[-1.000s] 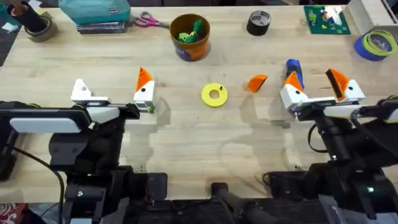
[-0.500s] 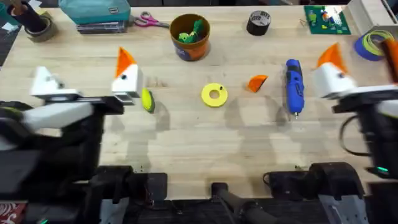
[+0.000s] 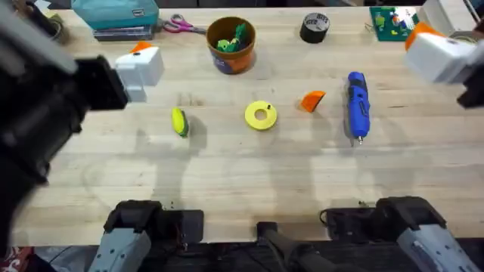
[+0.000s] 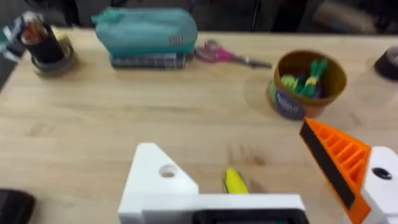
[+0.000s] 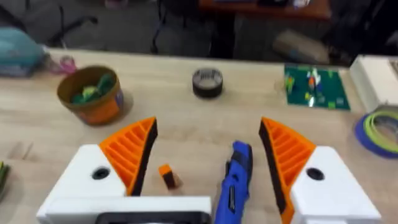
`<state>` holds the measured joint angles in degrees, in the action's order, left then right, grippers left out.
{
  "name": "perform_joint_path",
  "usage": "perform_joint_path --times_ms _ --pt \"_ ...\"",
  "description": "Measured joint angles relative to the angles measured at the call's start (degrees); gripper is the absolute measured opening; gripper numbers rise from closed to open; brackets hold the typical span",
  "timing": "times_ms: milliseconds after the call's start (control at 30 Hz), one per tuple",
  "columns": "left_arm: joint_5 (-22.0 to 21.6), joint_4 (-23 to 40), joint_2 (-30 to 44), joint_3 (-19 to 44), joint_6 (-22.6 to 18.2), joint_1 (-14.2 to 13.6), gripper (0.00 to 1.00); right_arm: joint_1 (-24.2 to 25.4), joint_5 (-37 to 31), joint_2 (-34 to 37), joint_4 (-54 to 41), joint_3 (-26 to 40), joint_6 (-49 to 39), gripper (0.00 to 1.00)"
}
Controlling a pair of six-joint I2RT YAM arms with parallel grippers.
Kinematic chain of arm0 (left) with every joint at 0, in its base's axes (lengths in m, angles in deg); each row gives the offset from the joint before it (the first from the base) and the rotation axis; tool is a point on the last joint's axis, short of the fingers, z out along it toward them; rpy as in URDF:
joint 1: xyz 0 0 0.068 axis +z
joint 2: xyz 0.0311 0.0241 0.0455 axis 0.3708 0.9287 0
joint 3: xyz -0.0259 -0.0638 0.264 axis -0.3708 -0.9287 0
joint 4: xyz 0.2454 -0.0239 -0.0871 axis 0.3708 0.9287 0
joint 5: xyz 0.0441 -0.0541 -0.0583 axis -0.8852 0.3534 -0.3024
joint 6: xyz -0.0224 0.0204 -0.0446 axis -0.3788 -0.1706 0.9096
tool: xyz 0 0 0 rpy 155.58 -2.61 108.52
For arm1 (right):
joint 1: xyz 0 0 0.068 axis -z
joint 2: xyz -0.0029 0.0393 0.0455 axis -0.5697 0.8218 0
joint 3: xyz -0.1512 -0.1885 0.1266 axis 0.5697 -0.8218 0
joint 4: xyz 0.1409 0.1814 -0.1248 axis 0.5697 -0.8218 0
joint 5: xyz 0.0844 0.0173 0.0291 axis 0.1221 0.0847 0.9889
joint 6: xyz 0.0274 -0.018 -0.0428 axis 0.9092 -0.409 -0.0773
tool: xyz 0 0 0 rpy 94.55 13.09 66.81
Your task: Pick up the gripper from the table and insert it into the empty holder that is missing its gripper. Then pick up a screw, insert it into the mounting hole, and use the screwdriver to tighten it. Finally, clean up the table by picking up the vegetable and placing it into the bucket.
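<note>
Loose on pale wood: ribbed orange wedge gripper point(image 3: 312, 100), blue pen-shaped screwdriver point(image 3: 357, 105).

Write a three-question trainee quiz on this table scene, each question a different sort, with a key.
1. True or false: the left gripper carries orange tips on both white finger bases.
2. Multiple choice: what lies nearest the loose orange gripper on the table? A) the scissors B) the screwdriver C) the teal pouch
3. Fill in: the green and yellow toy pieces sit inside the ______.

Key
1. False: one base, the holder, is bare, with an open hole; the other has an orange tip.
2. B
3. bucket
</note>
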<state>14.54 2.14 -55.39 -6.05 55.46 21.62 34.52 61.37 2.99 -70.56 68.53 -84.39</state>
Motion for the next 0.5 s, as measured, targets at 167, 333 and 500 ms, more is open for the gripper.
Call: perform_joint_path --times_ms 167,333,500 --pt "-0.02 8.83 12.82 8.83 0.00 0.00 0.985 0.00 0.12 12.27 -10.46 8.83 0.00 0.995" --pt "-0.02 14.20 23.05 13.54 0.00 0.00 0.985 0.00 0.17 22.49 -18.60 13.25 0.00 0.995" --pt "0.00 18.47 30.41 14.85 0.00 0.00 0.985 0.00 0.17 31.25 -24.99 14.03 -0.01 0.996"
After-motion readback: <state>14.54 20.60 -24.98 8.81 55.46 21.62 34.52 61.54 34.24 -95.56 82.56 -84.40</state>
